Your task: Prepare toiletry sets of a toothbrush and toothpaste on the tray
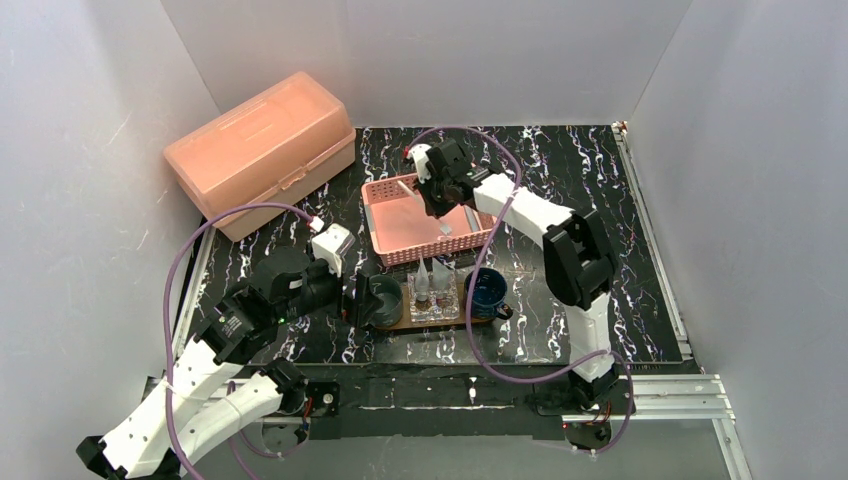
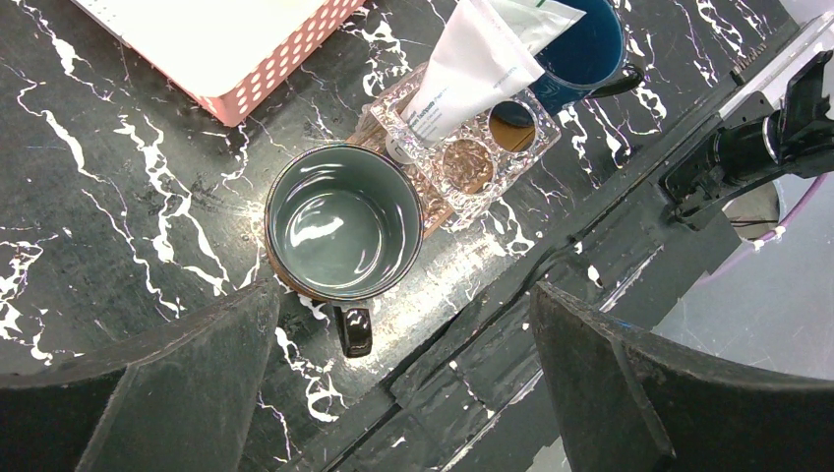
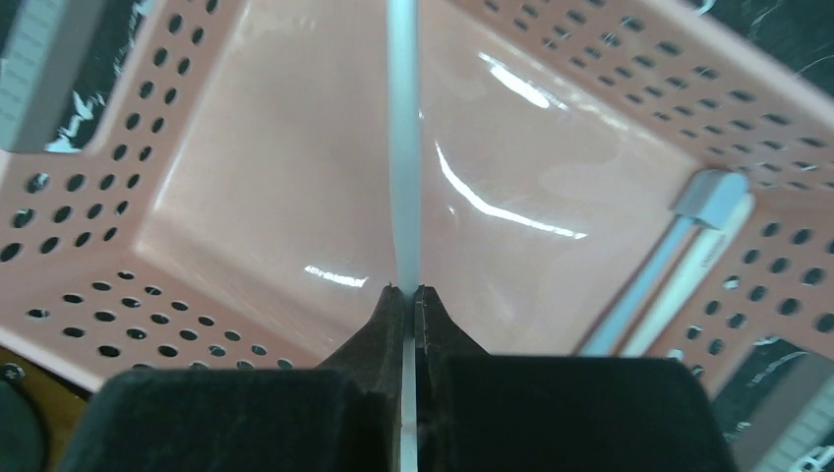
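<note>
Both arms are being viewed from above: the right arm (image 1: 530,212) is being stretched over the pink basket (image 1: 440,248), right tool (image 1: 437,205) angled inside; the left tool (image 1: 352,300) is being held high over the grey mug (image 1: 385,300) on the tray (image 1: 450,322). Left wrist: its fingers (image 2: 197,383) are being held wide apart. Right wrist: a toothbrush (image 3: 403,147) is being pinched between shut jaws over the basket's floor.

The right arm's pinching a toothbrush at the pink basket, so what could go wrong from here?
1. The right gripper pinches the thin toothbrush with just its fingertips, so it may swivel or slip in transit.
2. The long stick could snag the pink basket's wall on the way out.
3. The tray is crowded: toothpaste tubes stand in the clear holder, and the open left gripper hovers over the grey mug, so a bump seems possible.
</note>
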Action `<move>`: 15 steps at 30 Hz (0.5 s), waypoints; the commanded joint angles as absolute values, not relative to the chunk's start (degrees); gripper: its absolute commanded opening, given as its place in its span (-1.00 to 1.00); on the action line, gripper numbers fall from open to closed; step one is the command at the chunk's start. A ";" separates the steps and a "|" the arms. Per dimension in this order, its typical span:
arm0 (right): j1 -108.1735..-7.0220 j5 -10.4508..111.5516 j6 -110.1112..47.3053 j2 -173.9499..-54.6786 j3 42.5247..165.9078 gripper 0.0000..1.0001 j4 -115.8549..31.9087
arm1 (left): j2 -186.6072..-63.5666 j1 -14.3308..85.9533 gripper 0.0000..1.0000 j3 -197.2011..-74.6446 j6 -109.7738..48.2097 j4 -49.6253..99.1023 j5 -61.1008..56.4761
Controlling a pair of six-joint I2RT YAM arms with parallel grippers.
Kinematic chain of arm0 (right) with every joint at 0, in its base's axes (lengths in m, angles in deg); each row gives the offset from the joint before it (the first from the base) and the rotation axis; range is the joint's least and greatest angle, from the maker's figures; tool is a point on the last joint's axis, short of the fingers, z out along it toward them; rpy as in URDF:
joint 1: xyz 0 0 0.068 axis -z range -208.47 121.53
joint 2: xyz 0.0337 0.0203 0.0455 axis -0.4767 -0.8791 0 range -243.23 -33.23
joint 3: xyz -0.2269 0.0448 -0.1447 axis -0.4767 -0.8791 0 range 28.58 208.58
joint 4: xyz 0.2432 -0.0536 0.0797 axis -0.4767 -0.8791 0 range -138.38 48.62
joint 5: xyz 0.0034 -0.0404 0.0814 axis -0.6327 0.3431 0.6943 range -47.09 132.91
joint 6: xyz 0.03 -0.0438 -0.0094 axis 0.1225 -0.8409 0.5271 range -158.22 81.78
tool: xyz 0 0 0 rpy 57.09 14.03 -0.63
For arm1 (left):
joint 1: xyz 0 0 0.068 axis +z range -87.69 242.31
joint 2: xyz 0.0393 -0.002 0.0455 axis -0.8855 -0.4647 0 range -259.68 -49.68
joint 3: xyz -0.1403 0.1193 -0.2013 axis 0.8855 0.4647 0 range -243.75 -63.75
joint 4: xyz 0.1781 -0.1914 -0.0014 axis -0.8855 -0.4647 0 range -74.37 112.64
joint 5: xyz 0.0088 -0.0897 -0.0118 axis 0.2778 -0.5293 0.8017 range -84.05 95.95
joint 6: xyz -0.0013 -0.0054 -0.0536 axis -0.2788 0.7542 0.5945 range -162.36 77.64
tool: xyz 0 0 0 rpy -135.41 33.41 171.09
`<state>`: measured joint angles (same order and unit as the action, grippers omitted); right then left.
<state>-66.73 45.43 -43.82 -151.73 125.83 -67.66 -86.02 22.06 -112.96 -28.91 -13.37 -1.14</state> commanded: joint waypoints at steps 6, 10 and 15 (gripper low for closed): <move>-67.13 43.22 -43.38 -141.33 124.82 -0.97 -61.33 | -86.70 21.97 0.99 -112.62 -29.57 -12.70 -1.84; -67.47 43.26 -43.33 -138.29 124.90 -0.97 -62.03 | -87.09 21.97 0.99 -112.60 -29.61 -12.70 -1.88; -68.30 41.22 -43.75 -134.29 124.29 -0.97 -63.44 | -87.55 21.97 0.99 -112.59 -29.62 -12.70 -1.88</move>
